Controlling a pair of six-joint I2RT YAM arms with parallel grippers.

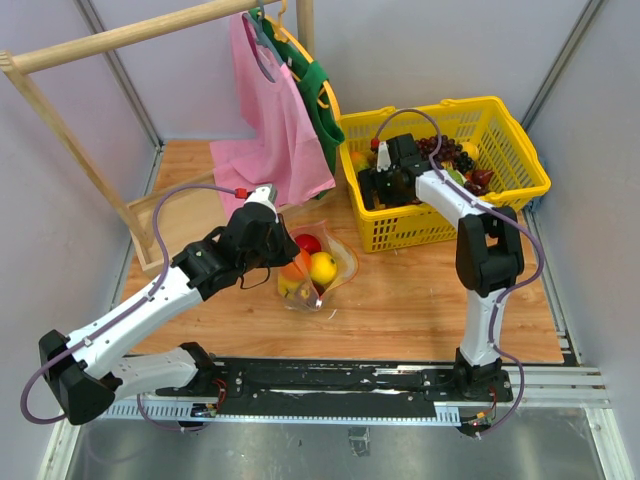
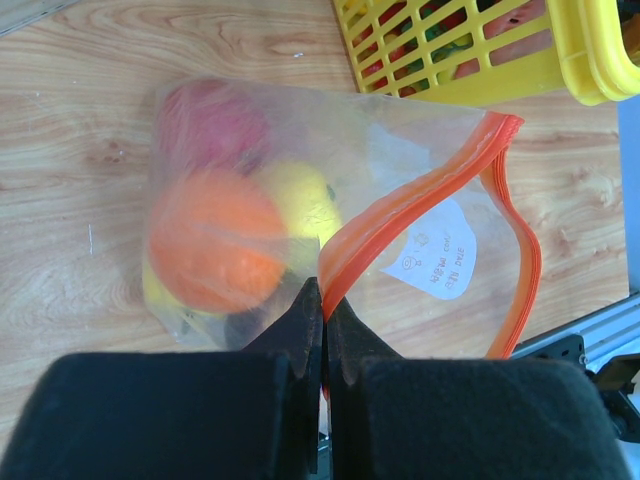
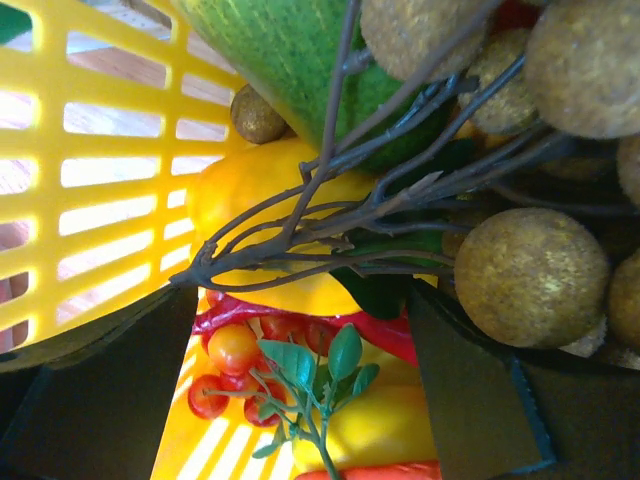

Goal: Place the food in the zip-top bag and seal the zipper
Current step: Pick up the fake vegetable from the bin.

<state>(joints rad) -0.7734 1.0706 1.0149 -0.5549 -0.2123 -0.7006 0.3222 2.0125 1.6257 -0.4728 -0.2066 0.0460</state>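
Note:
The clear zip-top bag (image 2: 400, 150) lies on the wooden table with its mouth gaping. Inside it are an orange (image 2: 215, 240), a red fruit (image 2: 210, 125) and a yellow piece (image 2: 300, 200). My left gripper (image 2: 325, 300) is shut on the red-orange zipper (image 2: 420, 185) strip at the near end of the mouth. From above, the bag (image 1: 340, 262) sits just right of the left gripper (image 1: 283, 262). My right gripper (image 1: 375, 185) reaches down into the yellow basket (image 1: 500, 130). It is open (image 3: 300, 390) over a yellow piece of food (image 3: 400, 420) and a cherry-tomato sprig (image 3: 235, 350), gripping nothing.
The basket also holds a brown-ball bunch on twigs (image 3: 530, 275), a green piece (image 3: 290, 50) and dark grapes (image 1: 450, 152). A pink cloth bag (image 1: 275, 120) and a green one (image 1: 320, 110) hang from a wooden rack (image 1: 100, 40). A wooden tray (image 1: 150, 225) lies at the left.

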